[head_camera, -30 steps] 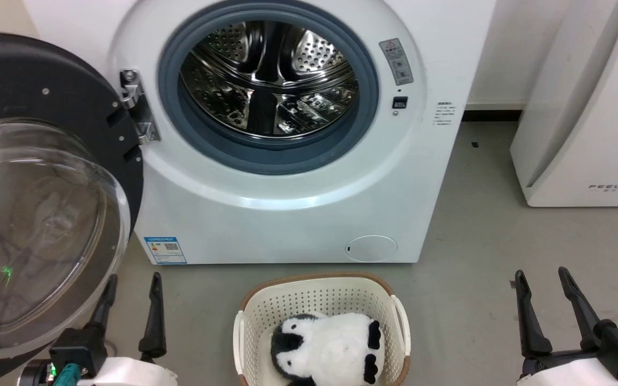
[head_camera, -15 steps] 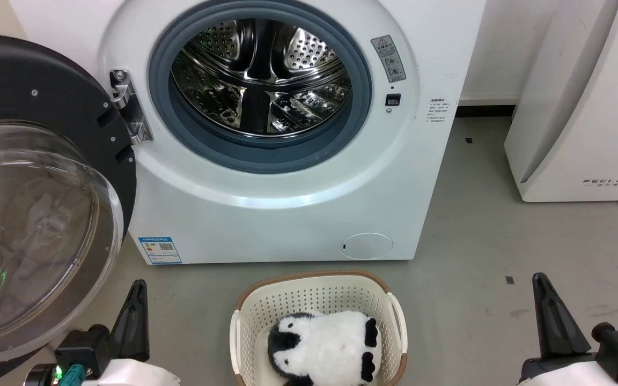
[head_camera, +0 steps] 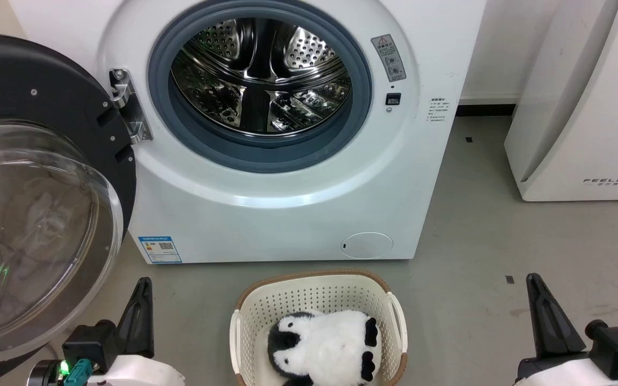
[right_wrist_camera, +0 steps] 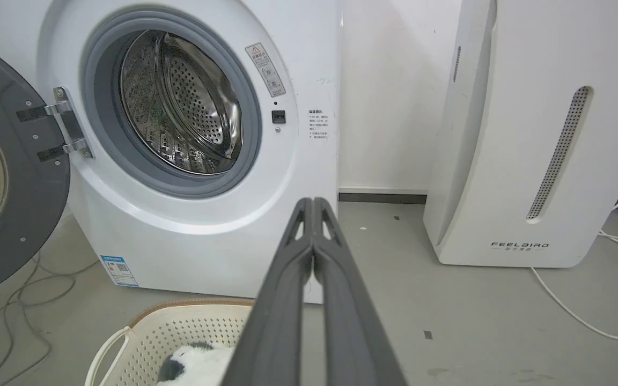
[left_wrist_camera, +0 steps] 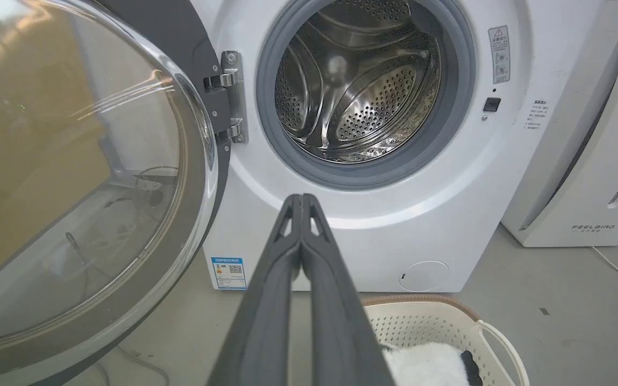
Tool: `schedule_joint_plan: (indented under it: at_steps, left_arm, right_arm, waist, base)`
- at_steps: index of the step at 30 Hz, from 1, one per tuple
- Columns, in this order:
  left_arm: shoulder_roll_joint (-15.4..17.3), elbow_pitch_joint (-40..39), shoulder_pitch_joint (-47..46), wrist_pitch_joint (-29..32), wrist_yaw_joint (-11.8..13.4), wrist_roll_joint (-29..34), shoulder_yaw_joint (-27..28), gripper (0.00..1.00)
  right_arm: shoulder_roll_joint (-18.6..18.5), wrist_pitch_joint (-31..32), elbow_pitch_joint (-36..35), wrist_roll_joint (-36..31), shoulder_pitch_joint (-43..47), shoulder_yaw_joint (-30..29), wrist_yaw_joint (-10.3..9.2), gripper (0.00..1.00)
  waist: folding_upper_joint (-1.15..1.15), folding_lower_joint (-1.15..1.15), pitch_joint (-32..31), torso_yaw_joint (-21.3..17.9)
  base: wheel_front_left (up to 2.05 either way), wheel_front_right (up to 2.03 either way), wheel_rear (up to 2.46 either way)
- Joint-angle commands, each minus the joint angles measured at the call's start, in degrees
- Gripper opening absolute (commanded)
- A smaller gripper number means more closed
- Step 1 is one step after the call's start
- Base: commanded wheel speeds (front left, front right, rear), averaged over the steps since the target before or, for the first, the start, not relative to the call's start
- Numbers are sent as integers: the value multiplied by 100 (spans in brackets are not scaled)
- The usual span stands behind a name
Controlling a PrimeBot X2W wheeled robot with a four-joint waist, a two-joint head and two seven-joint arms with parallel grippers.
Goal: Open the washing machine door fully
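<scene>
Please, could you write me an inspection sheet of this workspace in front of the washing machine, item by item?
Surface: grey floor, no spill seen.
Job's things: washing machine door swung out to the robot's left; washing machine open, its drum looks empty.
Clutter: cream basket before the machine, with a penguin plush toy inside.
Grippers: left gripper shut, holding nothing, low beside the door; right gripper shut, holding nothing.
Cables: white cable on the floor by the FEELBIRD appliance; thin grey cables under the door.
Surroundings: the appliance stands to the right of the machine; white wall behind.
</scene>
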Motion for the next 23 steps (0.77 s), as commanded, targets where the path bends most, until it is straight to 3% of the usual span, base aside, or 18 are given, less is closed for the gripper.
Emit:
schedule_joint_plan:
  at_steps: [1,23]
  left_arm:
    - [0,-48,0,37,22,28,-11,0]
    - [-4,-236,-1,295,149,111,-150,0]
  right_arm:
    - [3,43,-40,-39,-45,19,1,0]
    - [6,302,-122,-128,-97,108,2,0]
  waist:
    - [0,0,1,0]
    - [0,0,16,6]
  base:
    - [0,0,0]
    - [0,0,0]
